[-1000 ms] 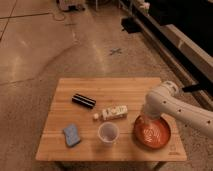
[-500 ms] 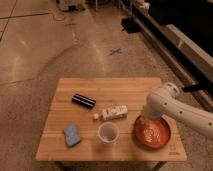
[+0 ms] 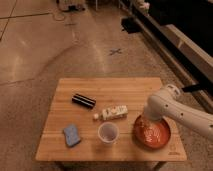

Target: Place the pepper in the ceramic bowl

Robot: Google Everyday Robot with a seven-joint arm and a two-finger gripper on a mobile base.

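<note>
Camera view, and the gripper (image 3: 146,121) is down at the left rim of the wide, shallow, red-orange glazed ceramic bowl (image 3: 159,136), tucked under the bulky white arm (image 3: 172,107) that reaches in from the right. Whether it's clamped on anything, I cannot tell; the arm's own wrist covers it. And the small slim orange pepper? Not separately visible anywhere: not on the boards, not clearly in the bowl (orange against orange glaze would be hard to pick out anyway). My read is that it's either at the gripper or already lying in the dish, which would explain why the arm is dipped so low over that rim: a short drop, no bounce.

Moving outward: just left of the bowl stands a small translucent white cup (image 3: 108,133), close enough that a careless swing could clip it. Beyond that, a white bottle (image 3: 112,112) lies on its side, near the black cylinder (image 3: 83,101), also lying flat. Far left, well apart, a blue sponge (image 3: 72,135). All of it sits on the light wooden slatted table (image 3: 110,85), over a speckled concrete floor (image 3: 45,45).
</note>
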